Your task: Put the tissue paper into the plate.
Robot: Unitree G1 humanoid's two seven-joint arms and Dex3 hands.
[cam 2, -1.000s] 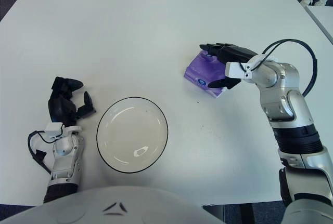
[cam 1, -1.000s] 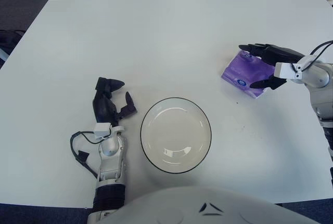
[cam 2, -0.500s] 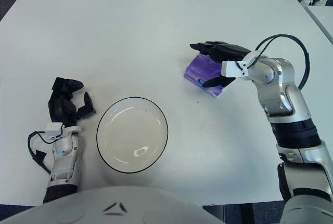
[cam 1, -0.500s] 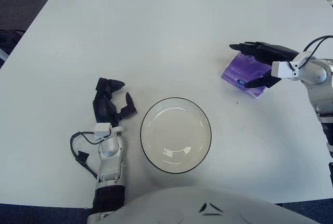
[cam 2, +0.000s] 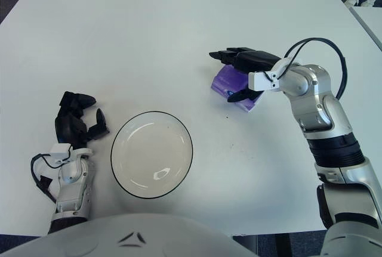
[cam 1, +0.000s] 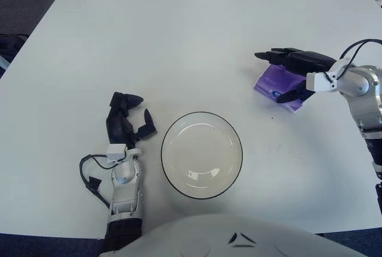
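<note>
A: Where is the right hand, and what shape is it in?

B: The right hand point(cam 2: 242, 69) reaches in from the right, forearm bent at the elbow and pointing left. Its dark fingers point(cam 2: 230, 55) stretch flat over the top of the purple tissue paper pack point(cam 2: 230, 82), with the thumb point(cam 2: 237, 96) hooked along the pack's near edge. Whether it truly grips the pack, I cannot tell.

A: And the pack itself?

B: It lies on the white table point(cam 1: 179, 48), on the right side, well apart from the plate point(cam 1: 202, 155) and beyond it.

A: Describe the plate.

B: A round white dish with a dark rim, near the table's front edge, at centre.

A: The left hand?

B: The left hand point(cam 1: 125, 121) is just left of the plate, forearm upright, fingers loosely curled, holding nothing.
</note>
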